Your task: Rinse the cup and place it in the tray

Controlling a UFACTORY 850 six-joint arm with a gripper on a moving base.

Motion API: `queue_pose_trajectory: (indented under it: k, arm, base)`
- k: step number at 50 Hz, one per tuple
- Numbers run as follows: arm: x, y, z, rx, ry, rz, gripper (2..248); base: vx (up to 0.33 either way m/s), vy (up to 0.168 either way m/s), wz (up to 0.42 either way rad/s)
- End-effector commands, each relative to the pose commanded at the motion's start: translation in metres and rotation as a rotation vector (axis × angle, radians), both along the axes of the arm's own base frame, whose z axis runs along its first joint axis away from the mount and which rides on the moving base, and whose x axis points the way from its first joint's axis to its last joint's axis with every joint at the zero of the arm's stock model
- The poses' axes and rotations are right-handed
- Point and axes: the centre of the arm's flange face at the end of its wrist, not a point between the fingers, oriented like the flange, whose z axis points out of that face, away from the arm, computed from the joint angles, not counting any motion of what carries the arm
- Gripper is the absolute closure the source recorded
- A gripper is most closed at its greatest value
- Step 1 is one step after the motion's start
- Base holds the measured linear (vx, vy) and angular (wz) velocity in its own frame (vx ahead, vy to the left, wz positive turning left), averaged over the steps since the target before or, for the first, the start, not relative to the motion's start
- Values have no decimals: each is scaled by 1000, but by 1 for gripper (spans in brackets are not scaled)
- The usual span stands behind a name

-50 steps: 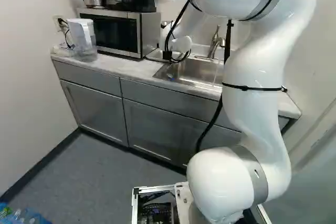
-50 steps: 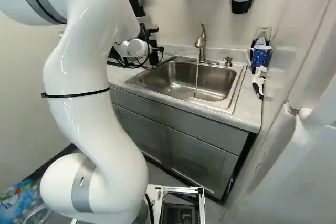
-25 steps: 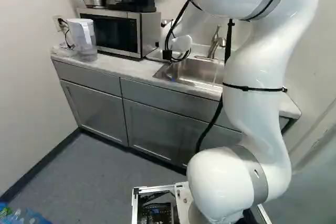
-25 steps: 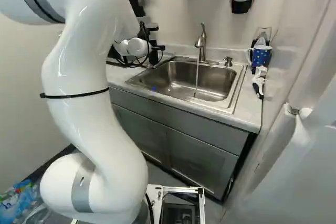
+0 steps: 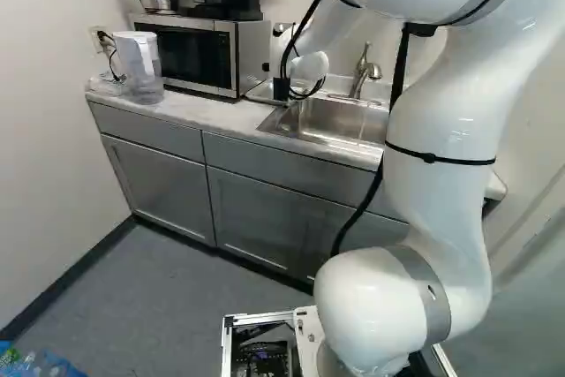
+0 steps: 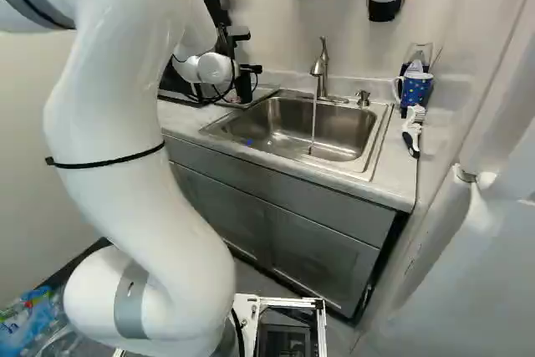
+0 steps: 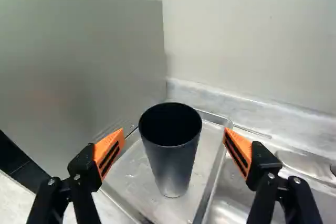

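Cup (image 7: 172, 166) stands upright, mouth up, in the tray (image 7: 137, 179), ahead of spread jaws.

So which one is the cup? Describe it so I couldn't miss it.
Find the steel sink with running water, then the microwave; between them sits a shallow metal tray. The cup stands upright in it: tall, dark and tapered, with no handle showing, unlike the blue spotted mug past the sink's other end.

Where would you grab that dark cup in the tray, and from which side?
Probably around the middle of the cup, below its wide rim: it stands upright and narrows downward, so the flare should resist slipping. Come from the side away from the wall; the microwave crowds another.
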Motion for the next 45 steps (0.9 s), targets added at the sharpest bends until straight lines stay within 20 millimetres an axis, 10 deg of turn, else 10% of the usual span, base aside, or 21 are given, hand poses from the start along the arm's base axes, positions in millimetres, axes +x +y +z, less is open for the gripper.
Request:
queue_pose_trajectory:
  k: [45]
  arm:
    - [-67,-39,11,0,0,-66,3]
  base:
    - [0,0,0]
